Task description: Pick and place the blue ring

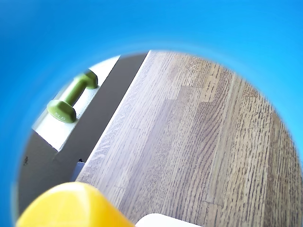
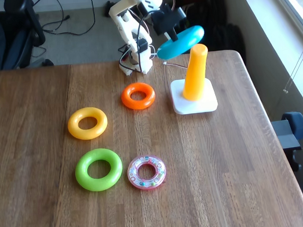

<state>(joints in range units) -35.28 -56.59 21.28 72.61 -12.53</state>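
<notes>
Wrist view looks straight through the hole of the glossy cyan-blue plastic donut ring [image 1: 156, 23], whose thick rim frames the wooden table [image 1: 199, 142] and the rounded tip of the yellow-orange plastic peg [image 1: 71, 205] at the lower left edge. Fixed view shows the ring [image 2: 180, 43] held in the air at the end of the white arm, just beside and slightly behind the top of the tall peg [image 2: 196, 71], which stands on a white square base [image 2: 194, 104]. The black gripper [image 2: 170, 30] pinches the ring at its upper-left rim, fingers closed on the plastic. This looks like the carrying step, with the placing yet to come: the next move calls for shifting the ring until its hole is centred over the peg tip, then lowering and letting go. The ring sits tilted, its flat plane rising toward the right of the fixed view and its hole axis pointing down and toward the peg base; levelling it would probably help it slide on cleanly.
</notes>
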